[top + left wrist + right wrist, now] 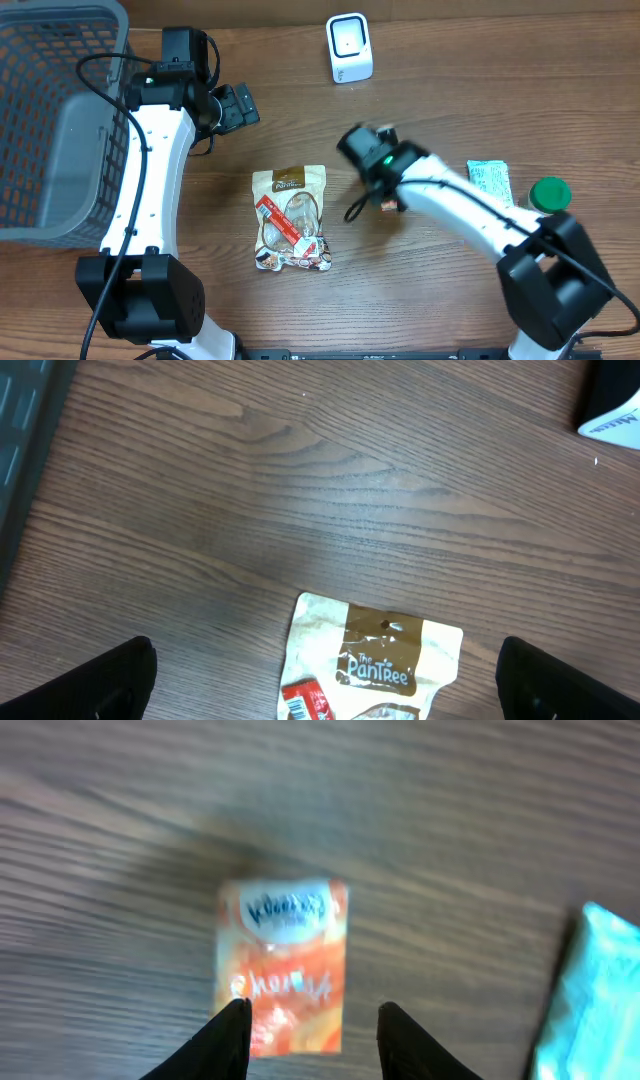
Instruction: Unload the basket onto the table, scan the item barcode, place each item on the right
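The right gripper (315,1042) hovers, its 2 fingers apart, over the orange packet (284,970) lying flat at frame centre, seemingly lining up a pick. The left gripper (236,106) waits wide open, upper left.

A brown wooden table (450,90) fills the overhead view from edge to edge; its grain runs in long, fine streaks from left to right, darker lines alternating with warmer reddish-brown bands; the surface looks matt, with a faint pale sheen rather than hard glare; the light is even and falls from above, so shadows on the wood are short and soft-edged; along the bottom of the overhead view a narrow dark strip cuts off the wood, and what it is cannot be told; the left wrist view shows the same grain up close, slanting slightly, with a lighter patch near the middle; the right wrist view shows it blurred, greyer toward the top.
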`<state>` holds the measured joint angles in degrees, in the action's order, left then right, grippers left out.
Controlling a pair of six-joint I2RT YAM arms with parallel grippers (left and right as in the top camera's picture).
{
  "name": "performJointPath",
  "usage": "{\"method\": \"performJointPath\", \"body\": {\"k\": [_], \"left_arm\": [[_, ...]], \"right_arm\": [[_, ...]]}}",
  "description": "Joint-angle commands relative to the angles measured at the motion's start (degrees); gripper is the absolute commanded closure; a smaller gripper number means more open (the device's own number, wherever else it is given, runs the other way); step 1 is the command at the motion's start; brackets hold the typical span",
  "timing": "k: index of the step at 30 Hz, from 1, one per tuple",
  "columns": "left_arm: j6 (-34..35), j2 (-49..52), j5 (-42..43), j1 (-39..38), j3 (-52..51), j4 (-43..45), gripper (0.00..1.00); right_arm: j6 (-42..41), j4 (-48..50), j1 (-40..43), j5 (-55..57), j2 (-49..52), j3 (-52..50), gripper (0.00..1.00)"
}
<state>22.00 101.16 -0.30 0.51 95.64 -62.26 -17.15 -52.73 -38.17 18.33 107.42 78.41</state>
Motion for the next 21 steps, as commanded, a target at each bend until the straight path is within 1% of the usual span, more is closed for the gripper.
{"method": "performJointPath", "body": {"k": [1, 7, 10, 15, 21], "left_arm": [[-1.25, -1.14, -0.31, 0.22, 0.83, -0.07, 0.00], [-1.25, -1.14, -0.28, 0.22, 0.83, -0.07, 0.00], [-1.25, -1.14, -0.28, 0.22, 0.83, -0.07, 0.00], [-1.25, -1.14, -0.31, 0.22, 0.83, -0.07, 0.00], [-1.25, -1.14, -0.28, 0.22, 0.83, -0.07, 0.00]], "right_arm": [[9.09, -0.66, 5.51, -16.00, -0.46, 1.46, 0.59], [10.75, -0.63, 16.50, -30.12, -0.46, 0.46, 0.59], [14.88, 0.04, 19.76, -36.48, -0.46, -1.40, 0.59], [17.33, 1.92, 20.98, -38.16, -0.46, -5.27, 0.59], [17.38, 8.46, 19.47, -41.97, -0.46, -9.94, 0.59]]}}
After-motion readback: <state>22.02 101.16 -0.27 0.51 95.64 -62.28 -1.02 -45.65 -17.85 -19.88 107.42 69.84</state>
